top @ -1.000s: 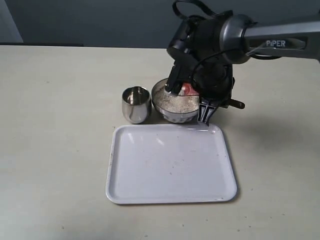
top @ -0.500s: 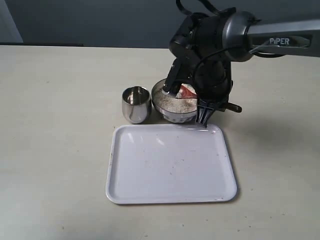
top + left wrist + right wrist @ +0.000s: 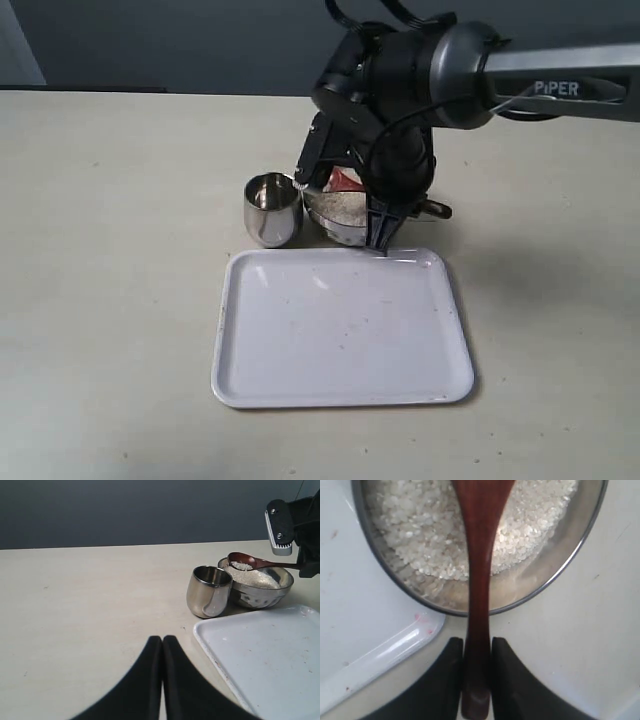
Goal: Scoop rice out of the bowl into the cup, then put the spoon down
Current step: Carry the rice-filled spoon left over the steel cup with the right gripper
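Right gripper (image 3: 477, 652) jaws are clamped on the spoon (image 3: 479, 575) near the handle's end, so full reach is gained. The spoon is held level, so its small load of rice (image 3: 242, 566) is not spilled. It is poised over the left rim of the bowl (image 3: 260, 594), just right of the cup (image 3: 209, 591). The cup's mouth is probably not yet reached; the arm blocks the exterior view. Left gripper (image 3: 162, 647) jaws are shut on nothing, well apart from the work.

Right arm (image 3: 500, 70) reaches in from the right edge of the worktop (image 3: 110, 320), wrist bent down. Right gripper (image 3: 476, 677) clamped on the spoon (image 3: 479, 555) handle. Left gripper (image 3: 162, 645) hovers high over the worktop, fingers pressed together.
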Tool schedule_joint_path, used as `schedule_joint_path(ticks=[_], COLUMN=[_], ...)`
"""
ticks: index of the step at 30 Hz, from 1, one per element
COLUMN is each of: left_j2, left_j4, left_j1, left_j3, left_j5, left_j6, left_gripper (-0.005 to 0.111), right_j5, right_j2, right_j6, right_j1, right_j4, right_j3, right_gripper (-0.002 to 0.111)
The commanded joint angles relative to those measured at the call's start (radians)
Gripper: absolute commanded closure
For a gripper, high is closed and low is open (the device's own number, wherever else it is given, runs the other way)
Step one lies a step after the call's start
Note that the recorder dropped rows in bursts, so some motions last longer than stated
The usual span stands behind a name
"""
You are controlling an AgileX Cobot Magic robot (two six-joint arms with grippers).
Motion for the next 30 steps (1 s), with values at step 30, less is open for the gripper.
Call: schedule_joint_path(ticks=[30], left_j2=[-0.005], left_j4=[0.0], left_j1=[-0.006], left_j3=[-0.004], left_j5=[-0.014], left_j6=[-0.007], left_gripper=[0.106], right_j5=[0.046], right_j2=[0.082], right_j6=[-0.011], right_j1=[0.089], right_j4=[0.042], right_j3=[-0.155], right_gripper=[0.109])
